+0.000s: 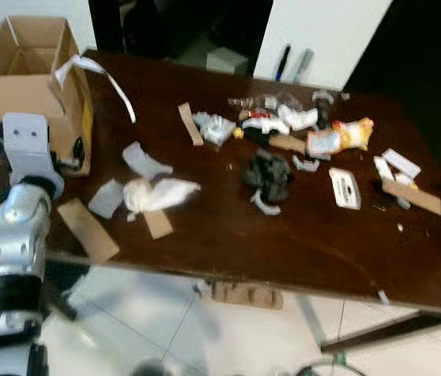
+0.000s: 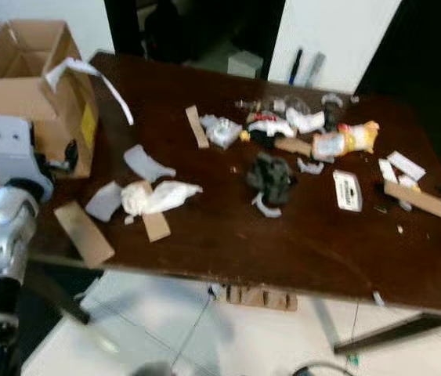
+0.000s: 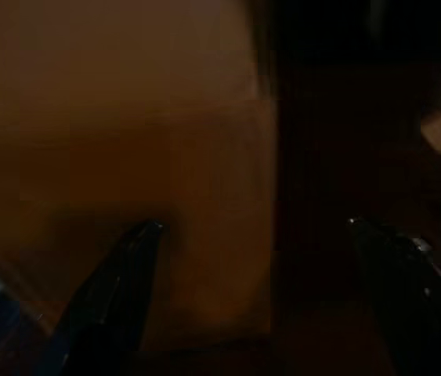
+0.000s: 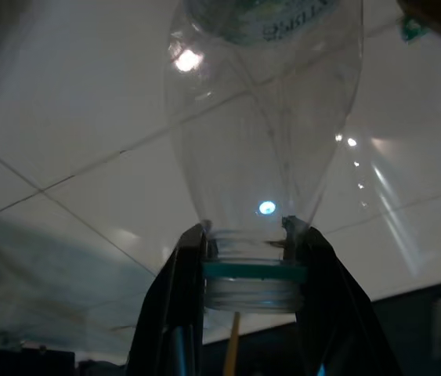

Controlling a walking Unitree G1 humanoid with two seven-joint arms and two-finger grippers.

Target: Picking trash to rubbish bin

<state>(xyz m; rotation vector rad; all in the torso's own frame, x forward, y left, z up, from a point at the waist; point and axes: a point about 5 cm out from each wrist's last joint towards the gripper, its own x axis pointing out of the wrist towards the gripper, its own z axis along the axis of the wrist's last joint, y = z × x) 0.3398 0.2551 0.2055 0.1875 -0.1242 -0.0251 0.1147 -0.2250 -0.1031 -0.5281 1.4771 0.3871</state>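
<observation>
Left wrist view is dark and smeared: the brown surface past the left gripper can't be identified. The clear bottle runs off the frame edge, label unreadable. Small scraps at the table's far side are too blurred to name.

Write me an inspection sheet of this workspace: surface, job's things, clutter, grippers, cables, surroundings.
Surface: dark brown wooden table, strewn with litter.
Job's things: clear plastic bottle gripped at the neck above white floor tiles; crumpled white paper, black crumpled lump, cardboard strips, orange-and-white wrapper and white scraps on the table. No rubbish bin identified.
Clutter: open cardboard box at the table's left end, white strip hanging from it.
Grippers: right gripper shut on the bottle neck; left gripper open, close to the box's brown side.
Cables: a black cable on the floor in front of the table.
Surroundings: white tiled floor, a cardboard piece lying under the table edge, dark doorway behind.
</observation>
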